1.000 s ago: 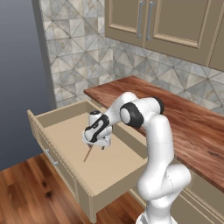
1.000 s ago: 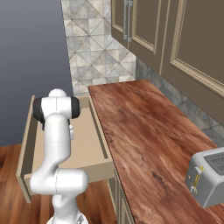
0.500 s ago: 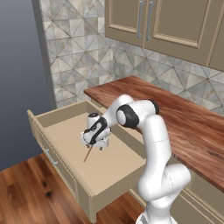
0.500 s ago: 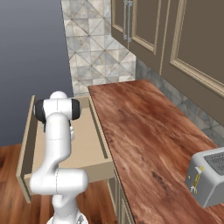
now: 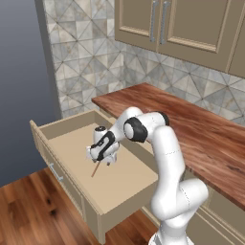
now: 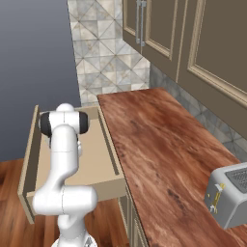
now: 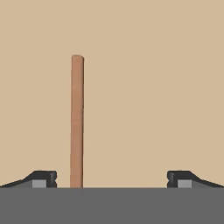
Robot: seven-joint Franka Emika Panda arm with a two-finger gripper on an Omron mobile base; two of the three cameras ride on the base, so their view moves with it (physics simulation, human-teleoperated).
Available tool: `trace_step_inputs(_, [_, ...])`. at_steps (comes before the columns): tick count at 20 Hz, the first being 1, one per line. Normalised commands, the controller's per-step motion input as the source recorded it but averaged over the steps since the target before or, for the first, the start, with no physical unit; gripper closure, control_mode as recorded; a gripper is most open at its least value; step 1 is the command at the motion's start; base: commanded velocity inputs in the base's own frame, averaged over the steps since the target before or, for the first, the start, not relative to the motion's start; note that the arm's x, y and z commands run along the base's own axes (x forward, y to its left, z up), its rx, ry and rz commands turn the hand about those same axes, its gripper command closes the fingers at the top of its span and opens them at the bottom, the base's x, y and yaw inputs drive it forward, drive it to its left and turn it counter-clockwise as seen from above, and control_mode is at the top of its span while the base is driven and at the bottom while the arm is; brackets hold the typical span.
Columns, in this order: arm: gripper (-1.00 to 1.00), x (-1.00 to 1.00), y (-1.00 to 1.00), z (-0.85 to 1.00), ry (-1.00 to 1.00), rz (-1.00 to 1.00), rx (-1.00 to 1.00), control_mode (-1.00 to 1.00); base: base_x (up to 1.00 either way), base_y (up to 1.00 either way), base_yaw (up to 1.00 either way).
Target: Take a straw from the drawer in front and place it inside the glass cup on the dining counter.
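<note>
The thin, straight brownish-orange straw is lying flat on the light tan floor of the wide, shallow beige drawer, which is standing pulled open below the reddish-brown wood-grain counter top. Above the straw, the white arm's two-finger gripper is pointing down into the drawer, its dark fingertips spread wide apart and holding nothing; the straw is sitting between them, close beside one tip. Farther along the counter top from the drawer, a silver toaster is sitting.
</note>
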Motion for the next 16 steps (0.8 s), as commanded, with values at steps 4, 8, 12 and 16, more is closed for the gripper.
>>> trace_step_inputs(4, [-1.0, 0.12, 0.04, -0.13, 0.0, 0.0, 0.0, -1.0, 0.0, 0.0, 0.0])
trace_step_inputs(8, [-1.0, 0.1, 0.0, -0.09, -0.01, 0.0, 0.0, -1.0, 0.0, 0.0, 0.0])
trace_step_inputs(12, [-1.0, 0.08, 0.0, -0.16, 0.0, 0.0, 0.0, -1.0, 0.0, 0.0, 0.0])
trace_step_inputs(16, [-1.0, 0.14, 0.0, -0.19, 0.0, 0.0, 0.0, -1.0, 0.0, 0.0, 0.0])
